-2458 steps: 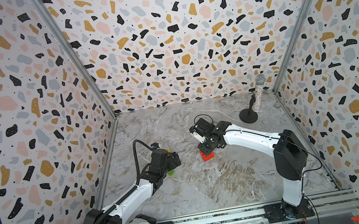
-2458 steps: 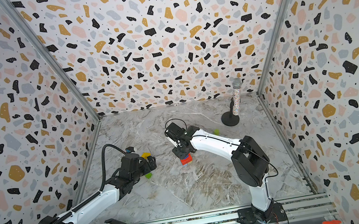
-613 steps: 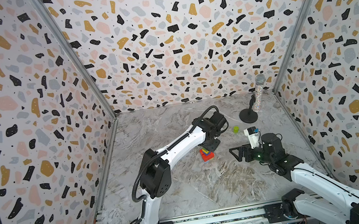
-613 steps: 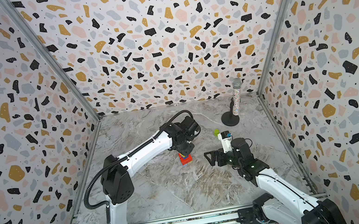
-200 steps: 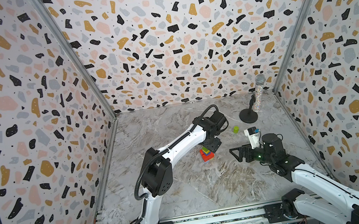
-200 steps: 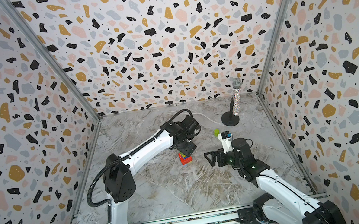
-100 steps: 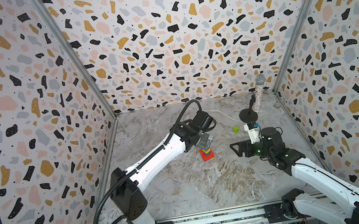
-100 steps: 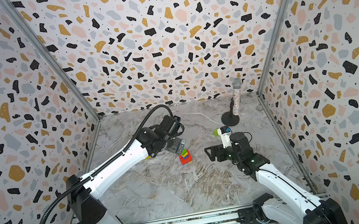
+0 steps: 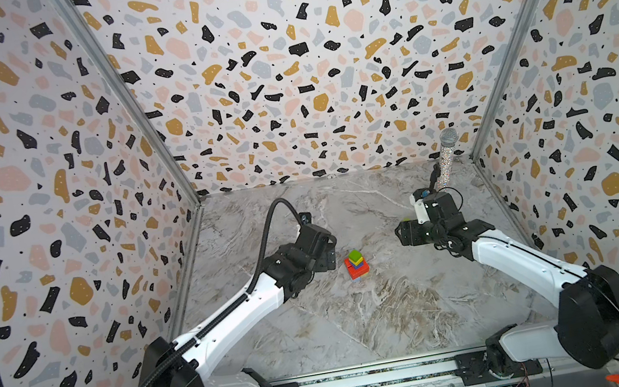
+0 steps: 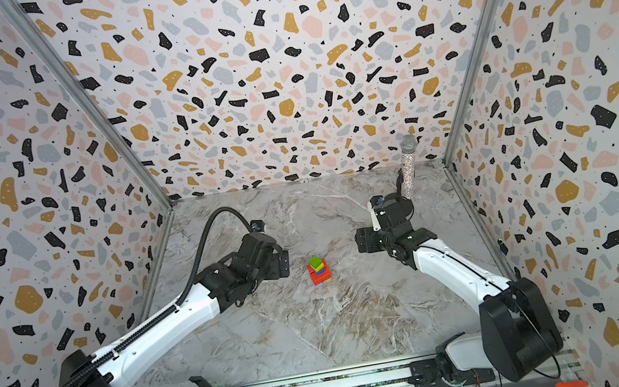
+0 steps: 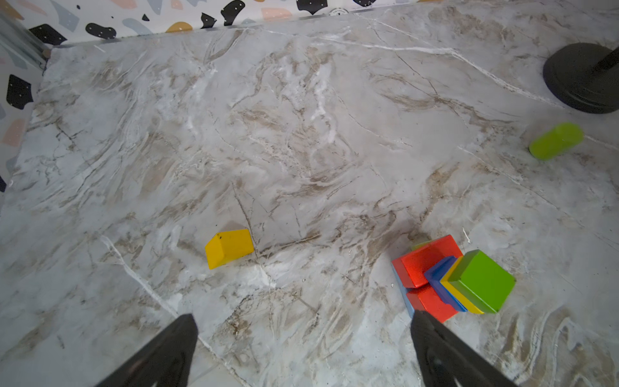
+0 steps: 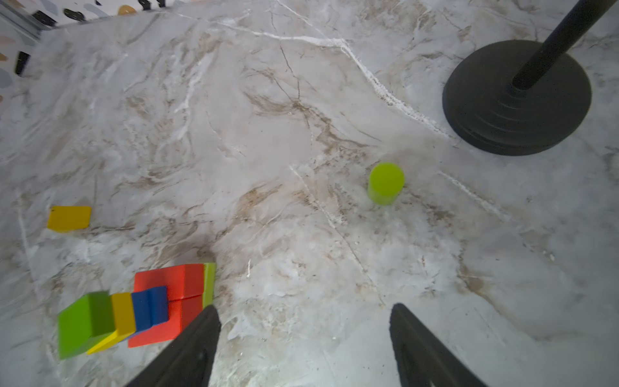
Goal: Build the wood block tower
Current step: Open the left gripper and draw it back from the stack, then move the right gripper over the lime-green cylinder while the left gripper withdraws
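The tower (image 9: pixel 356 265) is standing mid-bench (image 9: pixel 361 321) between the arms, the left pincer (image 11: pixel 301 321) hovering close beside it and the right pincer (image 12: pixel 304 310) farther off, both spread and empty. Its narrow upper cubes are looking slightly offset, so a finger swinging past toward the loose yellow block (image 11: pixel 229 248) or the green cylinder (image 12: pixel 385 183) is risking a topple. The cylinder, if tipped, could be rolling away.

Terrazzo-patterned walls (image 9: pixel 299 57), flecked black, ochre, pink and grey, close three sides of a grey marble-veined floor (image 9: pixel 361 321), evenly lit. On it, ahead of the right fingers (image 12: pixel 187 351), sits a black round stand base (image 12: pixel 502 107).
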Robot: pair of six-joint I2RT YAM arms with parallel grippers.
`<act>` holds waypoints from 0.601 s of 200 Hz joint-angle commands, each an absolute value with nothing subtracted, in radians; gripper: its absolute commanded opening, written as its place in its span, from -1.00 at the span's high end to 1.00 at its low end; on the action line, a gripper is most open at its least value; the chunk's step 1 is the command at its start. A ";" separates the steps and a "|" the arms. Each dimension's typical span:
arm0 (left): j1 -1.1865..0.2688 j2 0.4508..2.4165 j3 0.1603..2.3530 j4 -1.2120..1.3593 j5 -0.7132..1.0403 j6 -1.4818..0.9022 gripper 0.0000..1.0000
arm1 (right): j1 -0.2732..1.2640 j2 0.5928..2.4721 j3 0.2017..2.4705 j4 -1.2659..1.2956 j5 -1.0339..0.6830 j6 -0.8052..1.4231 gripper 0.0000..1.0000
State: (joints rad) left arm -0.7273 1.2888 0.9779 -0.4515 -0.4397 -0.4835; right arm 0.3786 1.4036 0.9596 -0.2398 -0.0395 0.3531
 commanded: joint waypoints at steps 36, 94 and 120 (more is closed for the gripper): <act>-0.719 1.221 0.800 -0.276 -0.503 -0.542 -1.00 | 0.368 1.589 1.176 -0.353 0.058 0.298 -0.61; -0.717 1.216 0.657 -0.110 -0.466 -0.563 -1.00 | 0.335 1.752 1.317 -0.420 0.067 0.261 -0.30; -0.718 1.215 0.609 -0.038 -0.465 -0.563 -1.00 | 0.312 1.796 1.352 -0.434 0.060 0.252 -0.42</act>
State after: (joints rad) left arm -0.7227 1.2232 0.6449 -0.1604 -0.4618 -0.5518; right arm 0.3321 1.7840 1.3006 -0.3763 0.0463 0.2756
